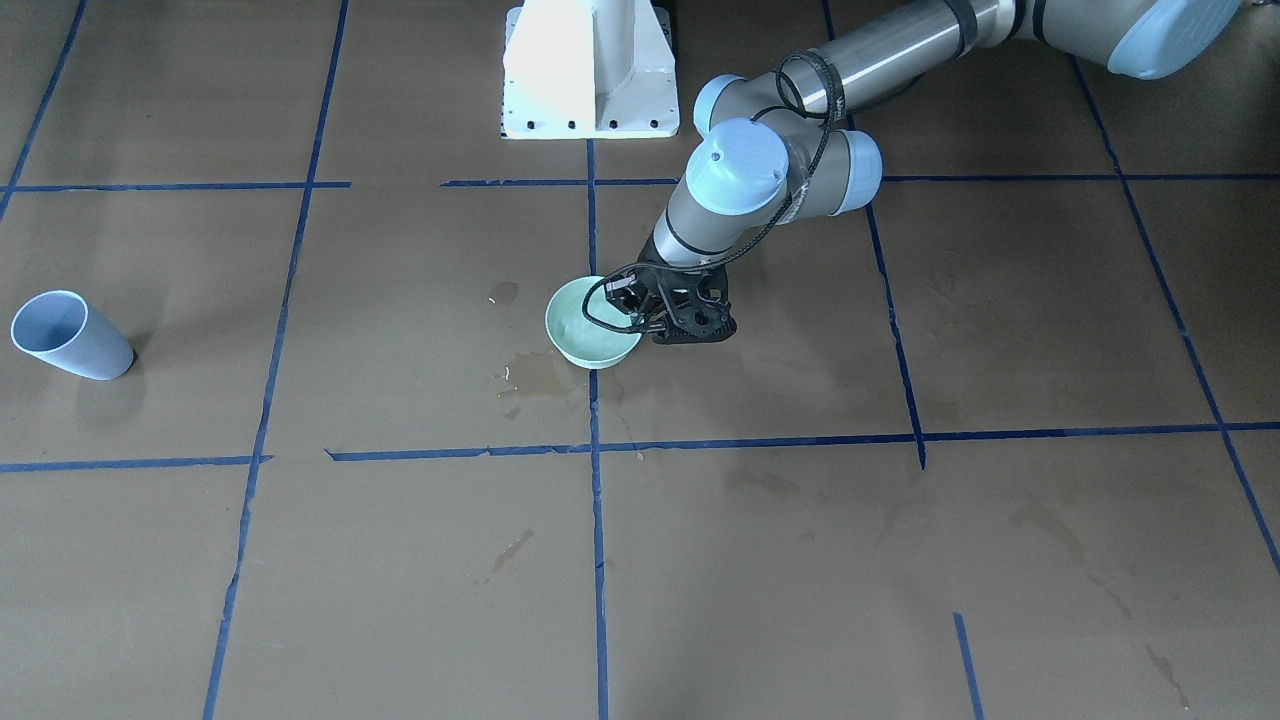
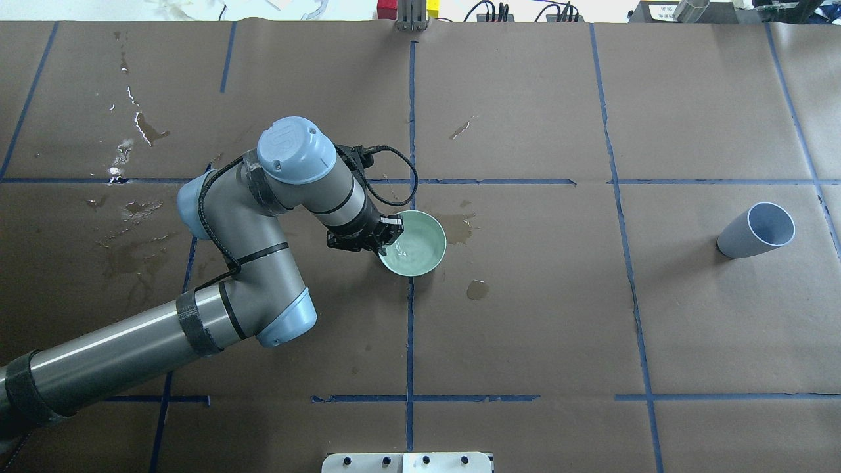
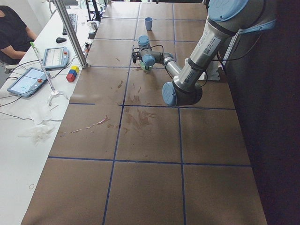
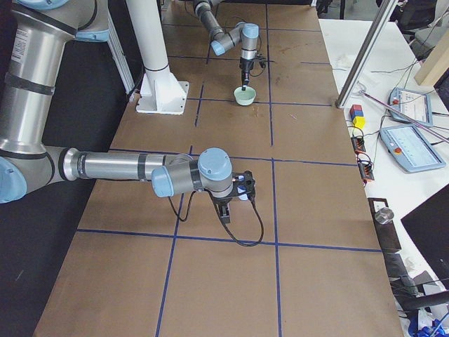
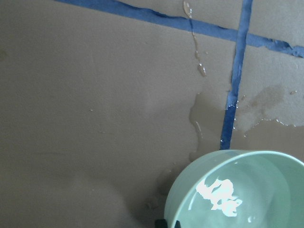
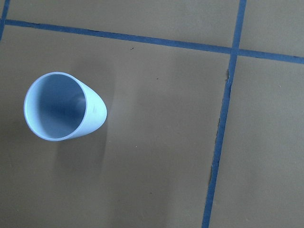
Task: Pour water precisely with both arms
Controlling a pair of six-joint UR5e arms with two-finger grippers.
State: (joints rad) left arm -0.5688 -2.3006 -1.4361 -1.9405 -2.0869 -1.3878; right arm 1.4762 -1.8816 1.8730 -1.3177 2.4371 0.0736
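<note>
A pale green bowl [image 2: 420,253] stands near the table's middle and holds a little water [image 5: 221,194] with a glossy sheen. My left gripper [image 2: 389,238] reaches down onto the bowl's rim on the robot's left side, shut on it with one finger inside and one outside. In the front view the left gripper [image 1: 640,312] is at the bowl [image 1: 585,335]. A light blue cup [image 2: 755,231] stands alone far out on the robot's right, also seen empty from above, the cup [image 6: 61,107]. My right gripper [image 4: 225,213] shows only in the right side view, so I cannot tell its state.
Wet patches [image 2: 460,226] lie on the brown paper around the bowl, with more stains [image 2: 135,131] at the far left. The white pedestal [image 1: 590,70] stands at the robot's side. Tablets [image 4: 410,144], coloured blocks [image 4: 358,116] and a seated person [image 3: 14,28] are along the far edge.
</note>
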